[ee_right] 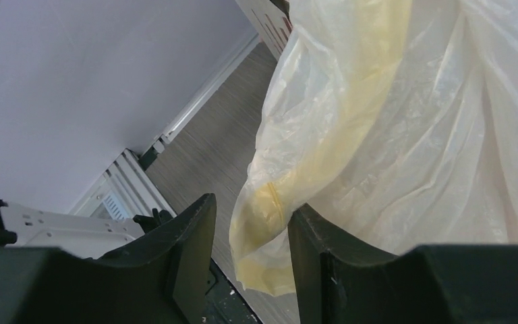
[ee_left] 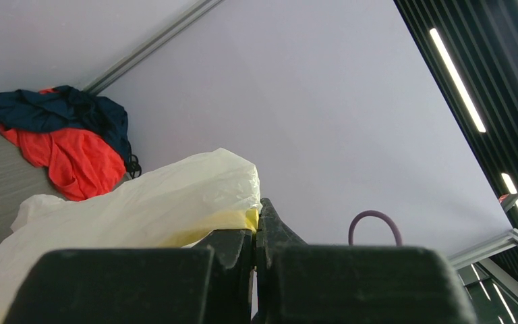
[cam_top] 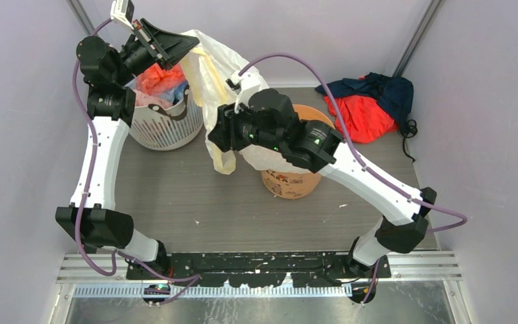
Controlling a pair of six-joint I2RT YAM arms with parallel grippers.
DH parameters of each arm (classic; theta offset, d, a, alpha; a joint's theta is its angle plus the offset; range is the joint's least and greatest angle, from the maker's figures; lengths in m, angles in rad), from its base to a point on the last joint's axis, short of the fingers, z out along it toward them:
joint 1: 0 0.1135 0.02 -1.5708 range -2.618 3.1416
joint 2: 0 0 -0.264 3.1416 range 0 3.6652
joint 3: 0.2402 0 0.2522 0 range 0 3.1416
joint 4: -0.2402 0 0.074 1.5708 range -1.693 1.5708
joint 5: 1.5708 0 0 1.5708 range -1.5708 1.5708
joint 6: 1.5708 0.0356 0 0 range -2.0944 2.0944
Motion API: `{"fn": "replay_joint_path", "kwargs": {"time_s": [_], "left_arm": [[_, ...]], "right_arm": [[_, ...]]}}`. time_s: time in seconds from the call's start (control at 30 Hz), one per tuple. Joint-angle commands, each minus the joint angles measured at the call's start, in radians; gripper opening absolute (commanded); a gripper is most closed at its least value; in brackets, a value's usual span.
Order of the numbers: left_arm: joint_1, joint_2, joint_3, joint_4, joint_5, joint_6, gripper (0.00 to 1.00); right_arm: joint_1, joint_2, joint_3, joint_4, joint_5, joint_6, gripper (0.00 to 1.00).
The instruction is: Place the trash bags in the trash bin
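The left claw (ee_left: 257,219) is clenched on 1 yellowish corner of the trash bag (cam_top: 212,74), holding it high above the white basket (cam_top: 165,128); the pale film drapes down toward the surface (cam_top: 195,202), its lower part meeting the rim of the orange bin (cam_top: 290,182); the right claw (ee_right: 251,206) stands released, its 2 fingers straddling a hanging fold without pinching it.

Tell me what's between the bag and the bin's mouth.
The right wrist hangs over the bin, hiding most of its mouth from above. The bag, pinched high by the left gripper, drapes beside it. Nothing else visible intervenes.
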Motion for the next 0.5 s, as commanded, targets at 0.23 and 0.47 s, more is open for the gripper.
{"fn": "replay_joint_path", "kwargs": {"time_s": [0.23, 0.47], "left_arm": [[0.003, -0.007, 0.050, 0.032, -0.010, -0.005, 0.00], [0.002, -0.005, 0.051, 0.052, -0.018, -0.026, 0.01]], "right_arm": [[0.007, 0.009, -0.009, 0.151, 0.021, 0.110, 0.45], [0.015, -0.082, -0.241, 0.411, 0.088, 0.231, 0.45]]}}
